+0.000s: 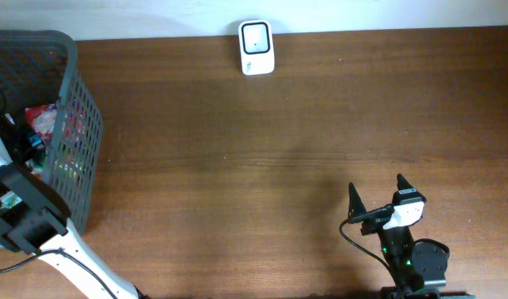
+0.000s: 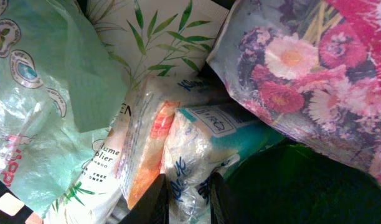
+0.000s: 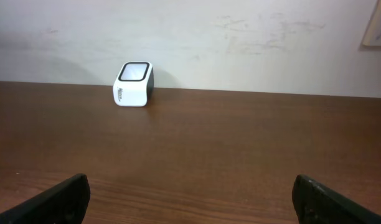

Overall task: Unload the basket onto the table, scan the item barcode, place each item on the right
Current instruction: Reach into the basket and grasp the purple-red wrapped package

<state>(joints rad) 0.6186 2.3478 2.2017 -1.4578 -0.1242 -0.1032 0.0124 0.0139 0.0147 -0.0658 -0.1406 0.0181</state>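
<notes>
In the left wrist view, the left gripper (image 2: pixel 187 188) sits at the bottom edge with its two dark fingers (image 2: pixel 158 200) drawn close together, pinching the near end of a packet (image 2: pixel 192 140) in clear wrap with blue print. The packet runs away from the fingers, tilted up to the right. An orange pack (image 2: pixel 147 155) touches its left side, and a green bag (image 2: pixel 41 106) lies further left. A floral pack (image 2: pixel 302 81) overlaps the pile at upper right, and a leaf-print pack (image 2: pixel 159 37) lies behind them all. Overhead, all this sits inside the grey basket (image 1: pixel 81 116) at the table's (image 1: pixel 237 183) left edge, where the left arm reaches in.

The right gripper (image 1: pixel 377 188) stands spread wide and holds nothing, near the front right of the table, well apart from the basket. The white scanner (image 1: pixel 256 47) stands at the far edge by the wall (image 3: pixel 240 37)
</notes>
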